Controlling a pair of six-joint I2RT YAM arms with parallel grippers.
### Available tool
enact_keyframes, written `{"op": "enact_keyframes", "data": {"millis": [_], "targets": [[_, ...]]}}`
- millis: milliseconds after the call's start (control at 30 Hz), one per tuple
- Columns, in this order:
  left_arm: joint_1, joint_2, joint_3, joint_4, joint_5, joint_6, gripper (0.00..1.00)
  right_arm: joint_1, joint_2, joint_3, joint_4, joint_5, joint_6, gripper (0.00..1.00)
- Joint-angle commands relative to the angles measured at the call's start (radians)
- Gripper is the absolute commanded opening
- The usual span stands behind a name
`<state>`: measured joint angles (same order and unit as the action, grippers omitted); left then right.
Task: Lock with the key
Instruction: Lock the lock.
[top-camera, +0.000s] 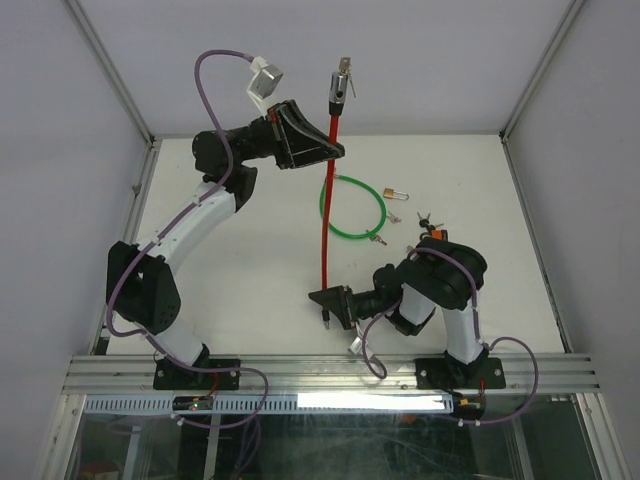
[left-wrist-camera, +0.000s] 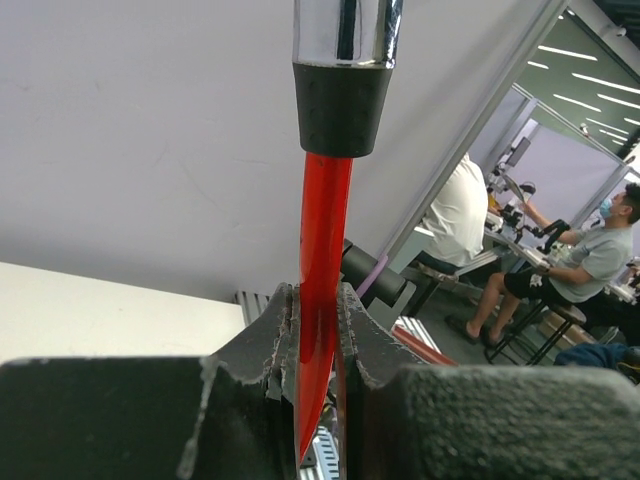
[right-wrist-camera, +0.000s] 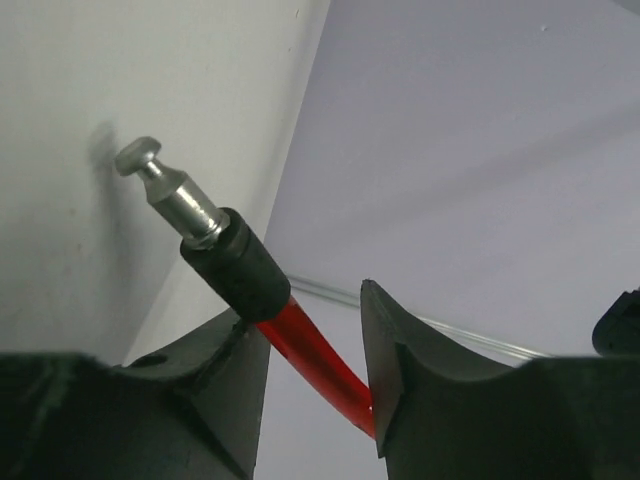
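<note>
Beside one red cable (top-camera: 325, 230) lie one green cable (top-camera: 352, 237), some padlocks (top-camera: 390, 192).

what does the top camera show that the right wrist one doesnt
Only the top view: the green cable loop, brass padlock and keys on the table, and the left hand gripping the red cable high up. Only the right wrist view: the cable's metal pin tip, close up. Both: the red cable running between the fingers of the right hand.
</note>
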<state>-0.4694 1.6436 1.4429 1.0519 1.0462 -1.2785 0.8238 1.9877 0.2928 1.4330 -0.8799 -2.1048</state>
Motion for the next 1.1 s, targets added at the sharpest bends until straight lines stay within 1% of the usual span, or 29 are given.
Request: {"op": "enact_keyframes", "data": {"millis": [0, 33, 133, 233, 300, 333, 367, 467, 533, 567, 600, 633, 667, 700, 800, 900, 933, 967, 1000, 1067], "targets": [[0.02, -0.053, -0.018, 0.113, -0.069, -0.074, 0.0, 0.036, 0.003, -0.006, 0.208, -0.012, -0.357, 0.39], [0.023, -0.055, -0.02, 0.117, -0.069, -0.074, 0.0, 0.038, -0.004, -0.006, 0.208, -0.007, -0.348, 0.38], [0.037, -0.057, -0.038, 0.141, -0.071, -0.092, 0.0, 0.038, -0.023, -0.014, 0.208, 0.008, -0.327, 0.27], [0.054, -0.053, -0.049, 0.173, -0.069, -0.12, 0.0, 0.041, -0.056, -0.027, 0.208, -0.003, -0.308, 0.16], [0.074, -0.054, -0.056, 0.18, -0.066, -0.123, 0.0, 0.05, -0.103, -0.04, 0.208, -0.005, -0.265, 0.06], [0.087, -0.054, -0.063, 0.18, -0.065, -0.122, 0.0, 0.058, -0.139, -0.049, 0.208, -0.003, -0.228, 0.03], [0.108, -0.054, -0.071, 0.184, -0.065, -0.12, 0.0, 0.066, -0.182, -0.058, 0.207, -0.001, -0.156, 0.0], [0.151, -0.039, -0.093, 0.202, -0.06, -0.122, 0.0, 0.108, -0.33, -0.082, 0.203, 0.027, 0.049, 0.0], [0.17, -0.022, -0.107, 0.222, -0.054, -0.115, 0.0, 0.146, -0.481, -0.087, 0.145, 0.083, 0.185, 0.0], [0.175, -0.013, -0.11, 0.224, -0.047, -0.103, 0.0, 0.16, -0.528, -0.083, 0.072, 0.105, 0.232, 0.0], [0.178, -0.005, -0.115, 0.228, -0.042, -0.089, 0.0, 0.174, -0.645, -0.072, -0.088, 0.119, 0.254, 0.0], [0.179, 0.004, -0.119, 0.23, -0.037, -0.069, 0.0, 0.188, -0.728, -0.057, -0.233, 0.152, 0.299, 0.0], [0.179, 0.012, -0.123, 0.23, -0.033, -0.045, 0.0, 0.199, -0.786, -0.047, -0.313, 0.171, 0.352, 0.0], [0.179, 0.018, -0.128, 0.231, -0.031, -0.02, 0.0, 0.21, -0.814, -0.046, -0.335, 0.205, 0.415, 0.0], [0.18, 0.032, -0.149, 0.236, -0.027, 0.05, 0.0, 0.225, -0.859, -0.038, -0.48, 0.221, 0.428, 0.0], [0.182, 0.048, -0.169, 0.247, -0.025, 0.096, 0.0, 0.231, -0.911, 0.027, -0.713, 0.221, 0.428, 0.0], [0.181, 0.052, -0.178, 0.251, -0.023, 0.112, 0.0, 0.233, -0.929, 0.056, -0.812, 0.316, 0.572, 0.0], [0.18, 0.055, -0.186, 0.253, -0.025, 0.133, 0.0, 0.233, -0.945, 0.146, -0.927, 0.316, 0.572, 0.0], [0.181, 0.057, -0.196, 0.254, -0.026, 0.145, 0.0, 0.232, -0.953, 0.193, -1.066, 0.44, 0.911, 0.0], [0.18, 0.056, -0.222, 0.248, -0.033, 0.196, 0.0, 0.219, -0.956, 0.352, -1.36, 0.414, 1.029, 0.0]]}}
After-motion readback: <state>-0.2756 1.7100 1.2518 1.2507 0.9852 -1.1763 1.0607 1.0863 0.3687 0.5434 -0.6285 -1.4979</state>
